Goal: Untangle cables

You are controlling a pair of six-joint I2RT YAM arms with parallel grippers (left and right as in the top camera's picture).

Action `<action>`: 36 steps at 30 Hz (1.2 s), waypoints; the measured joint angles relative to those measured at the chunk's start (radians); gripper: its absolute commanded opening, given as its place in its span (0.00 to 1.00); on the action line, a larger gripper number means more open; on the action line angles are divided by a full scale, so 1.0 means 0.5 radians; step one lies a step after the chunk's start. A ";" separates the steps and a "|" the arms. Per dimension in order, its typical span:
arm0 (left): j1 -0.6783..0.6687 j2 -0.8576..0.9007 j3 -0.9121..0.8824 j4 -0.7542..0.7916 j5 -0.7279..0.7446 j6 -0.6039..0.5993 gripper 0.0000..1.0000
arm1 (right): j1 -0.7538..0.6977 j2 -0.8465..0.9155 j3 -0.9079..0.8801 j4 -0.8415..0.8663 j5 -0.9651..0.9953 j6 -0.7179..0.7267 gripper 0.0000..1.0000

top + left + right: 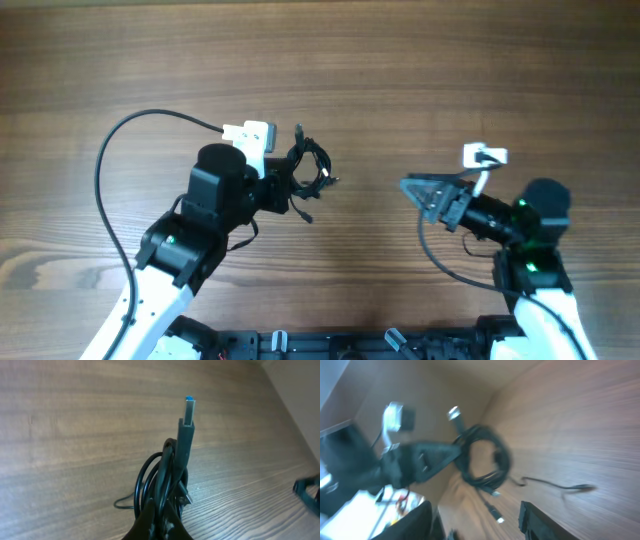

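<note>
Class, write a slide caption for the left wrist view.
Left gripper, jaws shut, holds coiled black cables; a blue-tipped USB plug stands out over the wooden table.

No readable text or labels; right-wrist view blurred.

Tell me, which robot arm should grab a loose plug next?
Probably the right. The left gripper is shut on the cables, while the right gripper is open, empty and pointing toward them.
</note>
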 measured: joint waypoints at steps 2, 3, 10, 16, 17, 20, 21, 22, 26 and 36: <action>0.000 0.056 0.000 -0.005 0.026 -0.055 0.04 | 0.197 0.163 0.002 0.122 -0.018 0.013 0.68; 0.000 0.084 0.000 -0.007 0.053 -0.076 0.04 | 0.281 0.222 0.002 0.142 0.003 0.015 0.77; 0.000 0.108 0.000 -0.035 0.383 0.029 0.04 | 0.555 0.577 0.002 0.510 0.379 -0.047 0.99; 0.000 0.108 0.000 -0.098 0.703 0.290 0.04 | 0.551 0.603 0.002 0.613 0.394 -0.302 0.85; 0.000 0.108 0.000 -0.099 0.774 0.327 0.04 | 0.551 0.605 0.002 0.607 0.361 -0.362 0.82; 0.000 0.108 0.000 -0.098 0.906 0.378 0.04 | 0.552 0.608 0.002 0.598 0.194 -0.511 0.68; 0.000 0.108 0.000 -0.098 0.949 0.394 0.04 | 0.552 0.608 0.002 0.585 0.139 -0.557 0.65; 0.000 0.108 0.000 -0.098 0.976 0.400 0.04 | 0.552 0.608 0.002 0.575 0.090 -0.594 0.59; 0.000 0.108 0.000 -0.098 1.054 0.414 0.04 | 0.546 0.608 0.002 0.564 -0.016 -0.703 0.22; 0.001 0.108 0.000 -0.035 1.143 0.421 0.34 | 0.543 0.608 0.002 0.560 -0.056 -0.667 0.04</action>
